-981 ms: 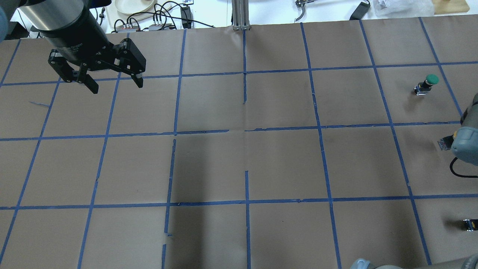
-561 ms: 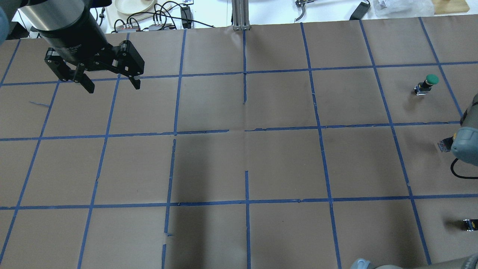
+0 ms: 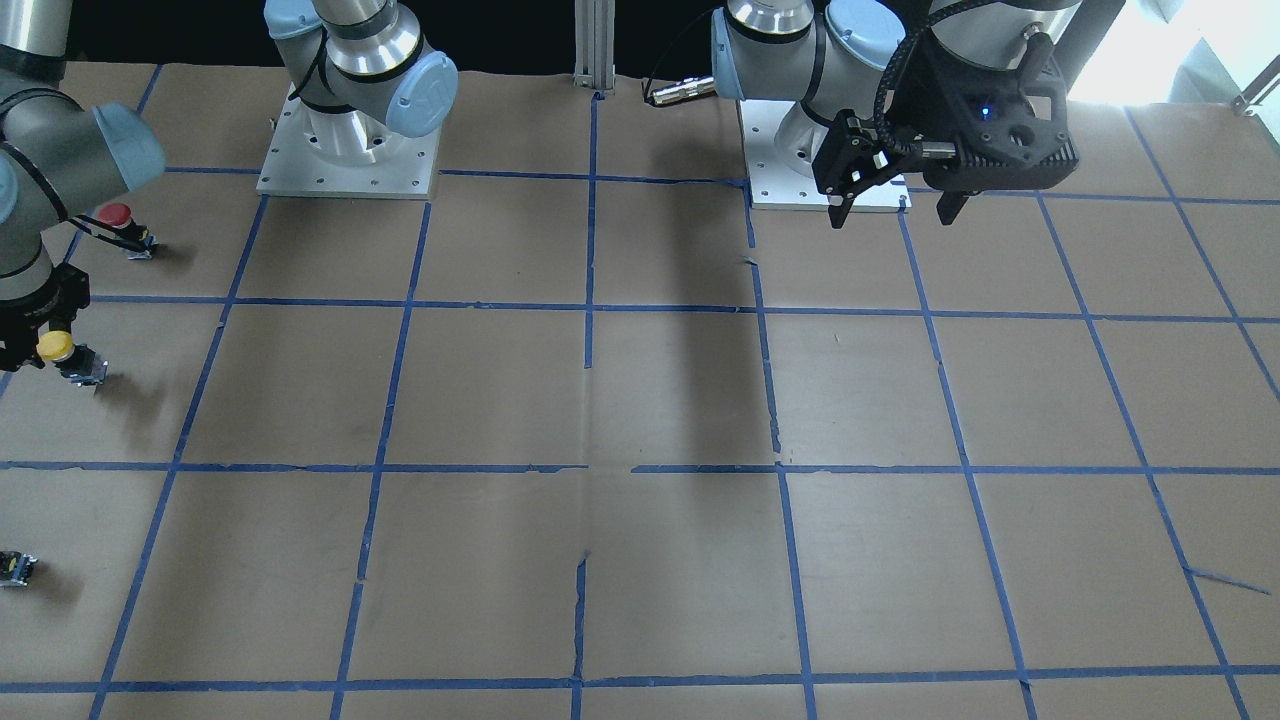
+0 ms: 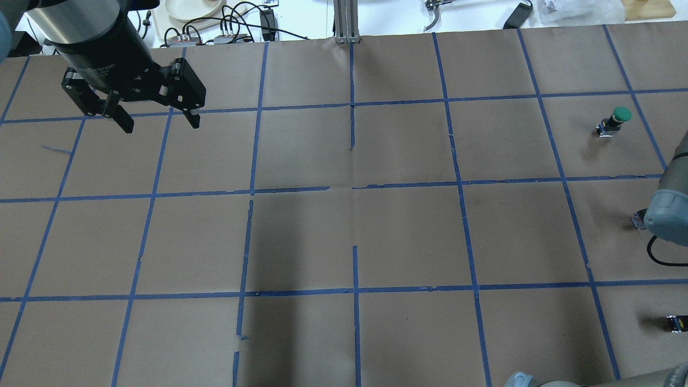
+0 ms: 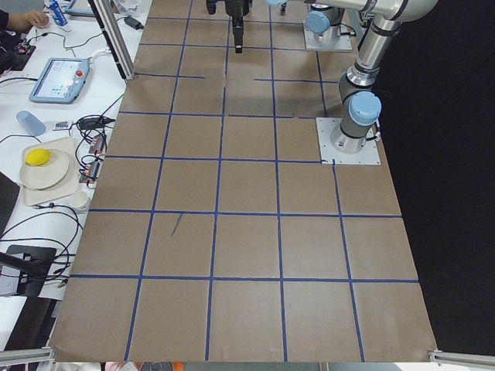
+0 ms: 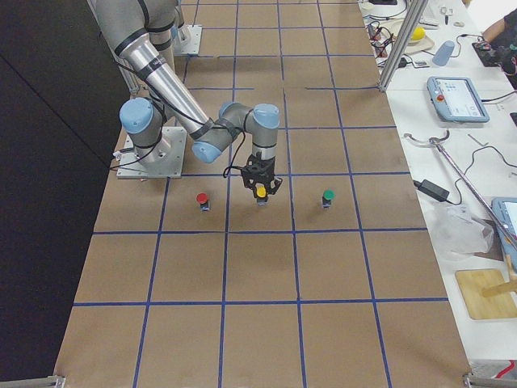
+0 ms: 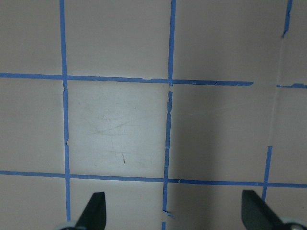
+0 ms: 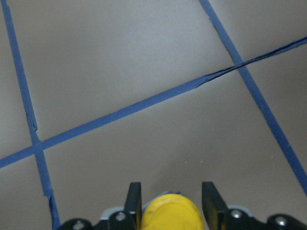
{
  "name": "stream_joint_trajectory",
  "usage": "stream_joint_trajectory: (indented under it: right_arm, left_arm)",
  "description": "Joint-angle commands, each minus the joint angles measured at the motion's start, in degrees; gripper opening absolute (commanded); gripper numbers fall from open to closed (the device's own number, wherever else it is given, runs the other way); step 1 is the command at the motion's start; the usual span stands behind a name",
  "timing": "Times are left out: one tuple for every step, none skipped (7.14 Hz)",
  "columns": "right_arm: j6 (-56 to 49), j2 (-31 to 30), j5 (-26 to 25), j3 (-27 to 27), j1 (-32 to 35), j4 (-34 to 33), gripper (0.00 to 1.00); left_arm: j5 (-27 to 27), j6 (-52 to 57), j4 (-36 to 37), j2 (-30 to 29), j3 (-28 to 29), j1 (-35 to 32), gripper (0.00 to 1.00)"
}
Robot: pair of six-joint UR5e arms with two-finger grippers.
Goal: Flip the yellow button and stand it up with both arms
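The yellow button [image 3: 53, 346] has a round yellow cap on a black-and-grey body. My right gripper [image 3: 40, 345] is shut on it at the table's right end, low over the paper. The right wrist view shows the yellow cap [image 8: 170, 213] squeezed between both fingers [image 8: 134, 200]. From the right side, the button [image 6: 259, 191] hangs under the gripper. Overhead, the right arm's elbow [image 4: 666, 215] hides the gripper and only a bit of the body [image 4: 637, 220] shows. My left gripper [image 4: 161, 126] is open and empty, high over the far left; it also shows in the front view [image 3: 893, 217].
A red-capped button [image 3: 118, 215] stands nearer the robot's base than the yellow one. A green-capped button [image 4: 618, 117] stands farther out. Overhead, the red-capped button's black-grey body shows at the right edge. The brown paper table [image 4: 355, 236] has a blue tape grid.
My left gripper has barely moved, still open. My right arm's elbow has shifted a little and now covers more of the switch body.
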Motion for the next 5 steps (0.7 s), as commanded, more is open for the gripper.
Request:
stream_joint_trajectory:
  right_arm:
    - [0.18,2.09,-10.65,0.04,0.06,-0.07,0.99]
    - [-0.08,2.98,-10.62,-0.14,0.06,-0.24,0.99]
    - [-0.17,2.47,-10.44,-0.40,0.06,-0.07,0.99]
    - [-0.44,2.46,-10.36,-1.36,0.15,0.11,0.99]
    - [-3.48,2.38,-8.96,-3.80,0.50,0.54,0.99]
  left_arm:
    - [-0.01,0.01,0.01,-0.03,-0.01,0.02,1.00]
    - [-0.01,0.01,0.01,-0.12,-0.01,0.02,1.00]
    - [-0.01,0.01,0.01,-0.12,0.08,0.02,1.00]
    - [-0.01,0.01,0.01,-0.03,0.08,0.02,1.00]
    - [-0.01,0.01,0.01,-0.03,0.08,0.02,1.00]
